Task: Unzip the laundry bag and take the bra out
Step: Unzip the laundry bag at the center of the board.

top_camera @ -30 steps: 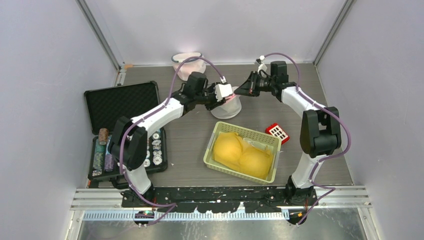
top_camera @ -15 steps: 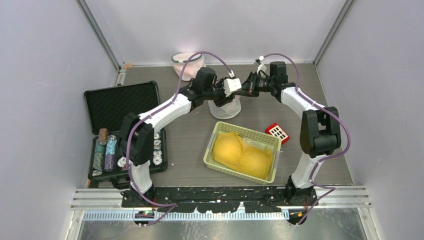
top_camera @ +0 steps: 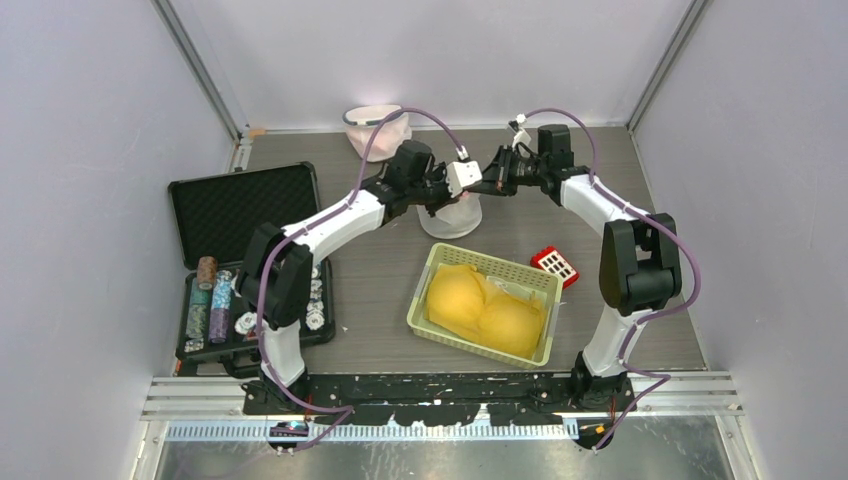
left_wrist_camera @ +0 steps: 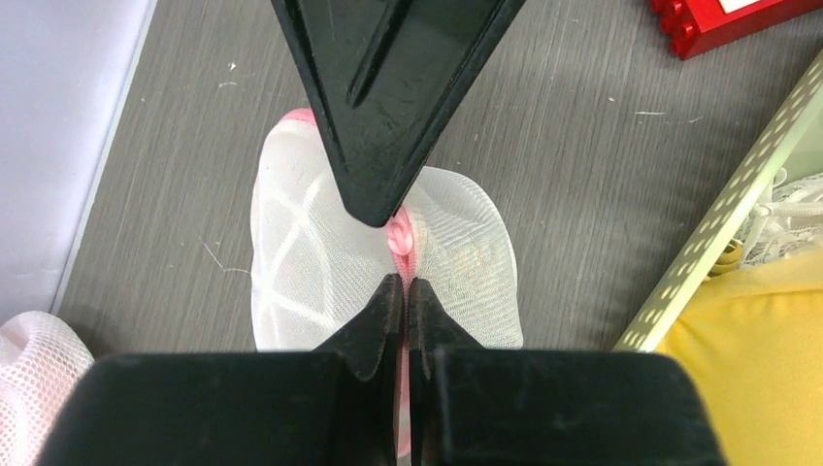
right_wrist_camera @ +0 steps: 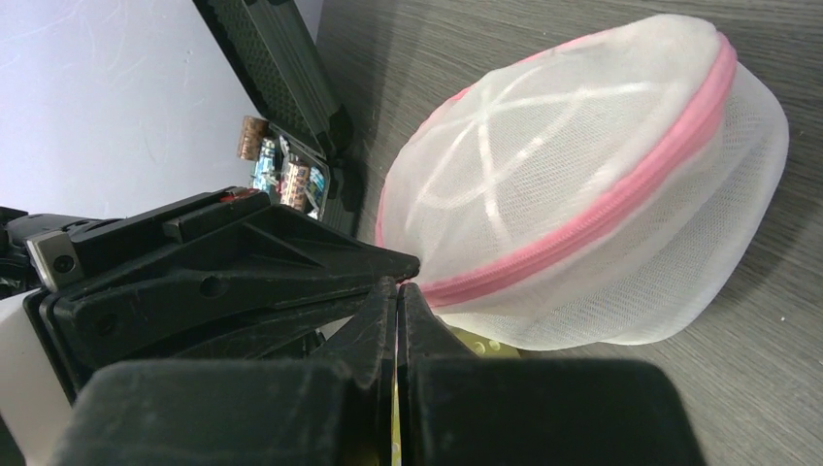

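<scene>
The table spreads under both arms, grey and wood-grained, and the two tools meet tip to tip over its far middle. Well off to the left of the meeting point, back along the left arm, lies an open black case with stacked poker chips in its lower half. On the near side of the tips, toward the arm bases, sits a pale green basket filled with yellow bras. Directly below the tips is the laundry bag, a domed white mesh pouch resting on the table; what is inside cannot be made out. Beyond the left arm's wrist, at the far edge, sits a second mesh bag, pinkish white. To the right of the basket, below the right arm's forearm, lies a small red block. The left gripper has its jaws pressed together, and the right gripper is likewise closed to a sliver. The bag's pink zipper runs closed around the dome and ends between the two sets of tips; the left one pinches it, but whether the right one does too cannot be told.
</scene>
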